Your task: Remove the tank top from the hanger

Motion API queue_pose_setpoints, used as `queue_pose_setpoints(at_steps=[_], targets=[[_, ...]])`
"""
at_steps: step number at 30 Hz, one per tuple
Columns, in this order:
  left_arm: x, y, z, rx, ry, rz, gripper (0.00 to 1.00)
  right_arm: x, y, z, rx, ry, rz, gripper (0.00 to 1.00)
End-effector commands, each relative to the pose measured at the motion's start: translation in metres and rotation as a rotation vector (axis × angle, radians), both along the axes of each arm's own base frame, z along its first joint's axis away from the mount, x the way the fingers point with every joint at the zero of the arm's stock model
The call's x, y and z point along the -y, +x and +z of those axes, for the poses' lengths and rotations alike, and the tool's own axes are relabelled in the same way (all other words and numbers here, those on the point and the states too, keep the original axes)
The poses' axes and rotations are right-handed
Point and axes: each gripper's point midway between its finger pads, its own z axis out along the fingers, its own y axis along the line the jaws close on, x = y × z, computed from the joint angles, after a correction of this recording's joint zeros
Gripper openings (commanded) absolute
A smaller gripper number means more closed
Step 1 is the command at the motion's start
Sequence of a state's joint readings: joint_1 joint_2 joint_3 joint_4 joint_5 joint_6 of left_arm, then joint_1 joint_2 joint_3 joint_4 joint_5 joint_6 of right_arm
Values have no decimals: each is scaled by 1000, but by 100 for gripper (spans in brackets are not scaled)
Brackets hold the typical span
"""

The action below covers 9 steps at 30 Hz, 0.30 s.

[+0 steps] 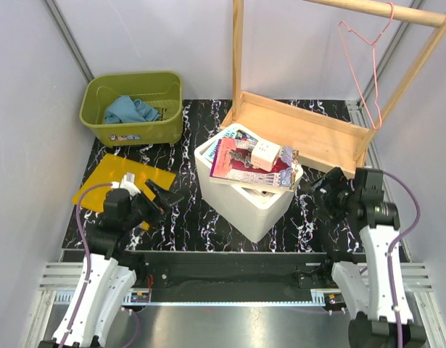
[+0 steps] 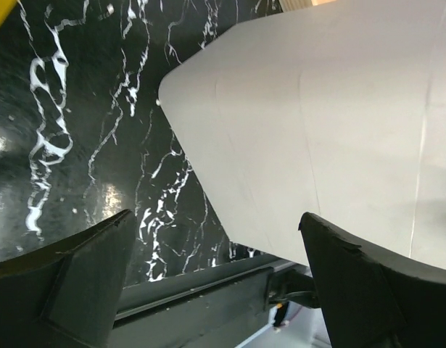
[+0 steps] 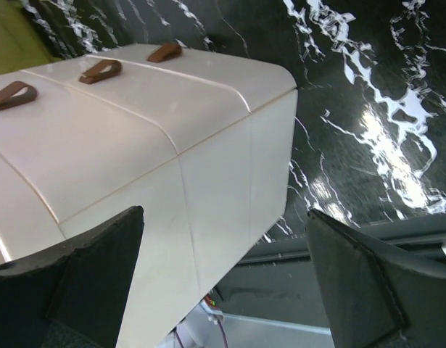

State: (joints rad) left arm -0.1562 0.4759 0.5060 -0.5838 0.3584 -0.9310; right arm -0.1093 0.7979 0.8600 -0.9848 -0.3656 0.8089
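Note:
The teal-blue tank top [image 1: 130,110] lies crumpled inside the green basket [image 1: 99,129] at the back left. The thin pink wire hanger [image 1: 358,80] hangs bare from the wooden rail [image 1: 397,12] at the back right. My left gripper [image 1: 159,199] is open and empty, low over the black mat left of the white box [image 1: 255,206]. In the left wrist view the jaws [image 2: 214,217] stand wide apart facing the box side [image 2: 317,123]. My right gripper [image 1: 325,190] is open and empty, right of the box. Its jaws [image 3: 224,212] also stand wide apart.
The white box [image 3: 135,145] stands mid-table with magazines and a small white object [image 1: 252,159] on top. The wooden rack's tray base [image 1: 302,127] sits behind it. A yellow sheet [image 1: 99,181] lies by the left arm. Grey walls close both sides.

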Motion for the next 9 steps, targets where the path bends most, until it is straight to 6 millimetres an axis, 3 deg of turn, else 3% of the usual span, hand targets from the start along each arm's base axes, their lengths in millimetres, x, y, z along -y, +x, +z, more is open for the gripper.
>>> queue_pose_setpoints(at_steps=[1, 3, 4, 5, 7, 9], targets=[[18, 1, 7, 71, -188, -15, 99, -7, 7, 16, 184, 43, -16, 100], [20, -3, 7, 88, -255, -8, 99, -9, 0, 0, 186, 65, -30, 100], [21, -4, -3, 78, -276, -1, 99, -11, -1, -5, 182, 92, -44, 100], [21, -6, 1, 110, -303, 3, 99, -14, -3, -14, 199, 114, -43, 100], [22, -6, -5, 99, -355, 23, 99, -22, -6, -18, 200, 192, -52, 100], [24, -9, 1, 122, -419, 20, 99, -32, -9, -19, 256, 249, -18, 100]])
